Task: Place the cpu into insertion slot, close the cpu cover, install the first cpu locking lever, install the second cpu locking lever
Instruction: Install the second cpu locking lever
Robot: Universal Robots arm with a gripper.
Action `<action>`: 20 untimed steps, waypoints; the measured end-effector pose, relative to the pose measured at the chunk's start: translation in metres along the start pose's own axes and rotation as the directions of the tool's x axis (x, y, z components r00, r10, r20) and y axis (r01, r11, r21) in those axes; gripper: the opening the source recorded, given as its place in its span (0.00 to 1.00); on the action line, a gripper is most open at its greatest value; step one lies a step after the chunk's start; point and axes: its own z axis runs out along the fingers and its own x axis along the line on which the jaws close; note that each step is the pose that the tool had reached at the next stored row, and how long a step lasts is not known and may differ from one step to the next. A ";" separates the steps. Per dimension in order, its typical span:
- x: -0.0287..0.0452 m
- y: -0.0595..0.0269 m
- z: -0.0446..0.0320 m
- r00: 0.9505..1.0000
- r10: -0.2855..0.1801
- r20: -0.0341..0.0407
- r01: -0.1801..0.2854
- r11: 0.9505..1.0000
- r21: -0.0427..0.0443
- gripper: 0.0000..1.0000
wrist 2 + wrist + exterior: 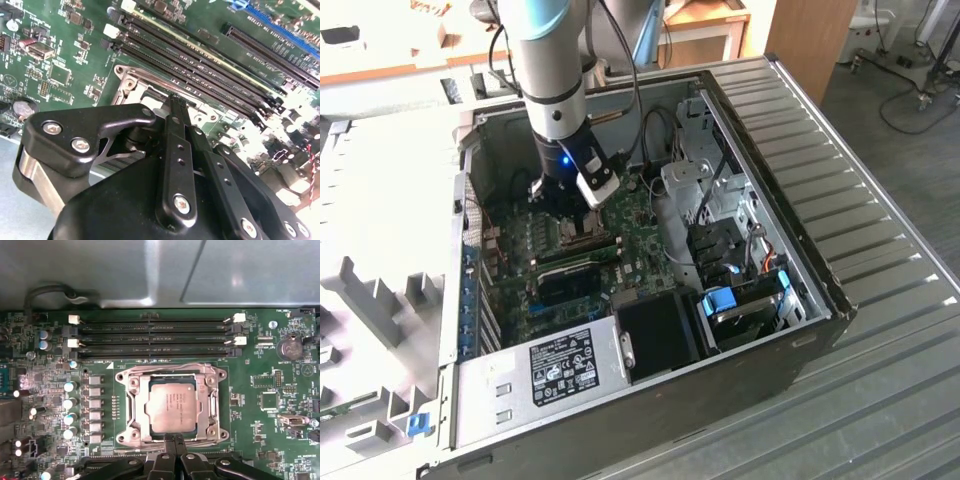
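— Where do we stand with the task?

— We see the cpu (172, 406) already lying flat in the slot (131, 390), and the cover (207, 399) looks down around it.

— And our claw (173, 441)?

— Its fingers are pressed narrow together and hold nothing, with the tips at the cover's edge. We judge the levers are still to do; we cannot tell whether either is latched.

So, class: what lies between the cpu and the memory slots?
In the first wrist view, the cpu cover's metal edge, then bare green board, separate the cpu from the memory slots.
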 end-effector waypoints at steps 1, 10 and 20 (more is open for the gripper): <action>0.0000 0.0011 0.0000 1.000 0.000 0.000 0.000 1.000 0.000 0.11; 0.0008 0.0172 0.0006 1.000 0.000 0.000 0.000 1.000 0.000 0.11; 0.0004 0.0229 -0.0105 1.000 0.000 0.000 0.000 1.000 0.000 0.11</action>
